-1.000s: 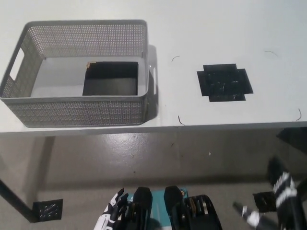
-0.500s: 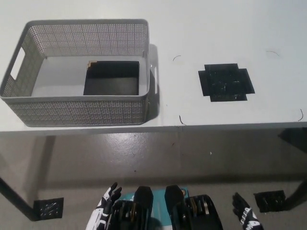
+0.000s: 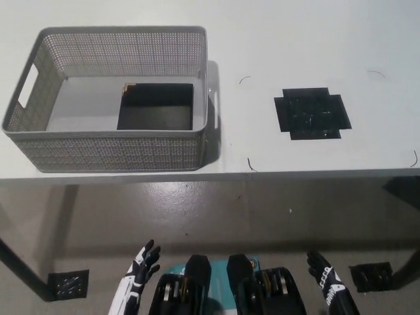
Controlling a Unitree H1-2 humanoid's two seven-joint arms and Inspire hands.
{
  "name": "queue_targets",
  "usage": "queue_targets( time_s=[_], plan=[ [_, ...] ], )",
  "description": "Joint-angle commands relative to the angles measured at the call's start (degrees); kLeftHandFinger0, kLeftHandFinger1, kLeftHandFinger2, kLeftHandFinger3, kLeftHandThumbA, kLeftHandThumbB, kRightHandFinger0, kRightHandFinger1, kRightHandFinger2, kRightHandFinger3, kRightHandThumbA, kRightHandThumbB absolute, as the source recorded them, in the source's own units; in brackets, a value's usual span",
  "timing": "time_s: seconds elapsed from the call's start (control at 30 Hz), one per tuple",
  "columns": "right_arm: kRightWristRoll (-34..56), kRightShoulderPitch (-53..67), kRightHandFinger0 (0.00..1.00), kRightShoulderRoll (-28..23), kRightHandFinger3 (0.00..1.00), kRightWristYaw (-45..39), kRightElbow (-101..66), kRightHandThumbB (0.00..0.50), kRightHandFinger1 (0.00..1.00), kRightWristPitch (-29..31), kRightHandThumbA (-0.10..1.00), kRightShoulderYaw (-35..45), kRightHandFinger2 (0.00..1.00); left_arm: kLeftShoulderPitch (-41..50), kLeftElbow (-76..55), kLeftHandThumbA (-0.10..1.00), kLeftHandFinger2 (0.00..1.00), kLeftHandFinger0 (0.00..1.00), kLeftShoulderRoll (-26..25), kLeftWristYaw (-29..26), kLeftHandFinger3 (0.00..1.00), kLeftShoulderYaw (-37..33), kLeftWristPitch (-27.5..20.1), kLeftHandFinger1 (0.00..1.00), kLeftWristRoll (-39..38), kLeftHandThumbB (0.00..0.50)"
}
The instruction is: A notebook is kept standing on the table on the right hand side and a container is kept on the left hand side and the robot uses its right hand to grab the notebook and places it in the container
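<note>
My black right hand [image 3: 326,286] has dropped back below the table [image 3: 295,39], fingers spread and empty, beside my spread white left hand [image 3: 139,270], and the notebook [image 3: 157,106] lies in the container [image 3: 105,152] — looks done.

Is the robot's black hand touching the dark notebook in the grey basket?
Apart. The head view shows the black right hand low below the table edge, while the dark notebook lies inside the grey mesh basket.
</note>
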State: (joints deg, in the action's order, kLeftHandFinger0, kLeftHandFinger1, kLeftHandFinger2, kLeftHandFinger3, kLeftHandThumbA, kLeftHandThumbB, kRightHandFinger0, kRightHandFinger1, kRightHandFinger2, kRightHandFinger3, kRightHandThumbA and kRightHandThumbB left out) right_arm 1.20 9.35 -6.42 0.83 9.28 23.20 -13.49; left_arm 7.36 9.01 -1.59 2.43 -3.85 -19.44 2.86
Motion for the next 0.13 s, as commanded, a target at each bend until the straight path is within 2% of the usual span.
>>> queue_targets(
  time_s=[0.0,0.1],
  plan=[
    [0.3,-0.5,1.0,0.3,1.0,-2.1,-0.5,0.409,1.0,3.7,1.0,1.0,1.0,0.2,-1.7,1.0,1.0,1.0,0.5,-0.3,1.0,0.6,-0.9,1.0,-1.3,0.164],
    [-0.2,-0.8,1.0,0.6,1.0,-2.1,-0.3,0.415,1.0,3.7,1.0,1.2,1.0,0.3,-1.7,1.0,1.0,1.0,0.5,-0.4,1.0,0.9,-1.2,1.0,-1.1,0.159]
  ],
)
